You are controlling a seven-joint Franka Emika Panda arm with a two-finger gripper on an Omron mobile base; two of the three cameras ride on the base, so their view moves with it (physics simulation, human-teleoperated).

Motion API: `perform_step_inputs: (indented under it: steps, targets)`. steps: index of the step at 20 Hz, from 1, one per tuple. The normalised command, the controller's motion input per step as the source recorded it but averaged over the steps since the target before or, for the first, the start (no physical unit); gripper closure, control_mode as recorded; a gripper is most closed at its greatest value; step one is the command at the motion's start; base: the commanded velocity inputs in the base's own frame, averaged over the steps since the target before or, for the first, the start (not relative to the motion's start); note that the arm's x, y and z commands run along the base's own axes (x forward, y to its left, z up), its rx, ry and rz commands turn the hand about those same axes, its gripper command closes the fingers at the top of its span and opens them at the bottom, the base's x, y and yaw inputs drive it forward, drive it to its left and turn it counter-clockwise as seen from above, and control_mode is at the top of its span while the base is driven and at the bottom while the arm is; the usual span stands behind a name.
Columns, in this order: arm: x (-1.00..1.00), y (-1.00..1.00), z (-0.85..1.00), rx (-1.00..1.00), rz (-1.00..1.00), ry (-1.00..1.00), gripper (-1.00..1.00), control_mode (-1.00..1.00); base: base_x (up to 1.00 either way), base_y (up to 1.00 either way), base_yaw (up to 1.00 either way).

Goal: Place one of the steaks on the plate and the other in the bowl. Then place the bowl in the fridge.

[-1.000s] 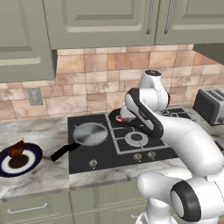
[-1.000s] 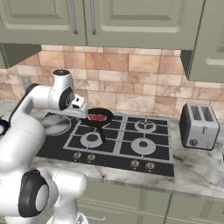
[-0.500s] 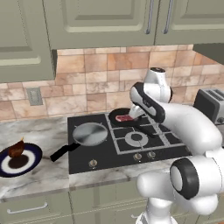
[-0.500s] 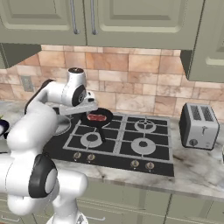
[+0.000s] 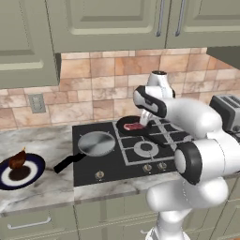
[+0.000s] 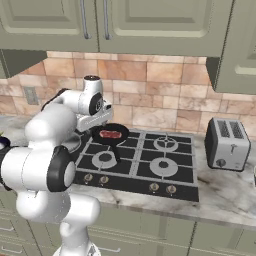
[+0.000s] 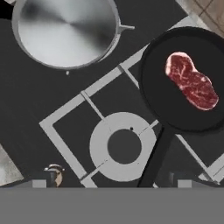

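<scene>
Black hob [image 7: 65, 113] carries a black pan [image 7: 175, 113] holding one steak [image 7: 191, 81], red marbled with pale edges. Above it the gripper [image 5: 143, 120] hangs spread wide, empty. A brown food item [image 5: 17, 159] rests on the navy-rimmed plate [image 5: 33, 172], left counter.

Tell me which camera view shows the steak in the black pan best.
The hand view: it looks straight down on the steak in the black pan, showing its marbling and outline. Both base views show it small and slanted, partly beside the arm.

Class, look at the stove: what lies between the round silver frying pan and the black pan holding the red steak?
In the hand view, only bare black hob and grey grate bars separate the silver frying pan from the black pan holding the steak.
</scene>
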Motion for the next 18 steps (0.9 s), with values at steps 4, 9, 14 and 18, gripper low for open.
perform_step_inputs:
  steps: [4,9,14,18]
  targets:
    - [0.33,-0.09,-0.39,0.00,0.39,0.00,-1.00,-1.00,0.00,0.00,0.00]
    - [0.27,-0.10,-0.26,0.00,0.37,0.00,-1.00,-1.00,0.00,0.00,0.00]
    - [0.14,-0.14,-0.12,0.00,0.27,-0.05,-1.00,-1.00,0.00,0.00,0.00]
    - [0.16,-0.04,-0.04,0.02,0.18,-0.10,-1.00,-1.00,0.00,0.00,0.00]
